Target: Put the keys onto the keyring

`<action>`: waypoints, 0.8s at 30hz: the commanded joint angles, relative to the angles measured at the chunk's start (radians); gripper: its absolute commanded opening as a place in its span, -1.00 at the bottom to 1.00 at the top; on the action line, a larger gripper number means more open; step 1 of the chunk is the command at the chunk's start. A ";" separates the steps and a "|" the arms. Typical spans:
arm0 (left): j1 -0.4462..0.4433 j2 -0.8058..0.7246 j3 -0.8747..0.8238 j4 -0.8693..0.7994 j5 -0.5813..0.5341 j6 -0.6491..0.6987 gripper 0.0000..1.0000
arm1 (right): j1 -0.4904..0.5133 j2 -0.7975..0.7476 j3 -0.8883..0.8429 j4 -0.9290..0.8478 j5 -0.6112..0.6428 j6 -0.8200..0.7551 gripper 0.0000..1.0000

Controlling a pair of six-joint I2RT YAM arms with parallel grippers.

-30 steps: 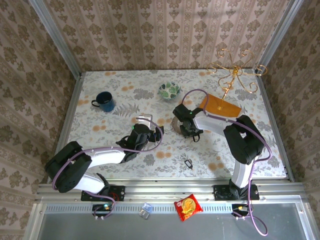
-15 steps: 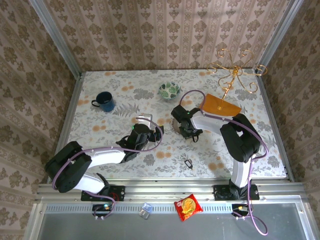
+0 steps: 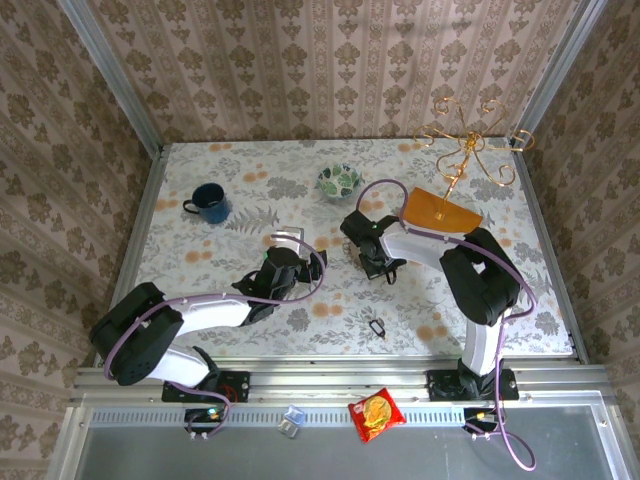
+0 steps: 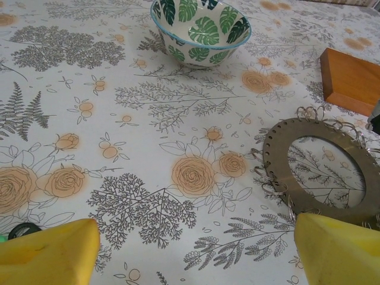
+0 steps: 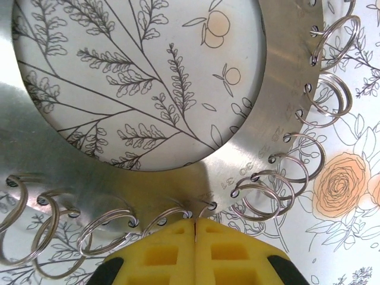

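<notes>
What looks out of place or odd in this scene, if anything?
A red snack packet and a small clear object lie off the table, on the metal ledge in front of it.

The left arm rises from its base at the lower left of the top view, elbow folded toward the left edge, forearm running right to the centre. There the left gripper (image 3: 288, 262) sits low over the tabletop, its yellow fingers (image 4: 47, 249) spread wide. The right arm bends from the lower right up and leftward. The right gripper (image 3: 376, 262) points down, fingertips pressed together without a gap.
</notes>
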State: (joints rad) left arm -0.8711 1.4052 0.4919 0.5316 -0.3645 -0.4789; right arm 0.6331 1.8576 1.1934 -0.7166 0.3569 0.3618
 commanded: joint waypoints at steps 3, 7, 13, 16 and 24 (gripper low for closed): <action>-0.005 -0.022 0.019 -0.002 -0.031 -0.014 0.71 | 0.007 -0.086 0.014 -0.017 -0.171 0.008 -1.00; -0.004 -0.018 0.020 -0.001 -0.033 -0.016 0.71 | -0.005 -0.115 -0.001 0.022 -0.329 0.038 -1.00; -0.004 -0.020 0.017 0.001 -0.032 -0.017 0.71 | -0.041 -0.108 -0.043 0.080 -0.430 0.071 -1.00; -0.005 -0.022 0.014 0.002 -0.033 -0.015 0.71 | -0.057 -0.103 -0.064 0.104 -0.446 0.076 -1.00; -0.005 -0.018 0.013 0.005 -0.036 -0.012 0.71 | -0.064 -0.066 -0.066 0.087 -0.414 0.062 -1.00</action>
State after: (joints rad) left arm -0.8711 1.4052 0.4919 0.5312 -0.3798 -0.4789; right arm 0.5694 1.7695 1.1343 -0.6266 -0.0536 0.4194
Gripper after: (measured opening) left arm 0.856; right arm 0.052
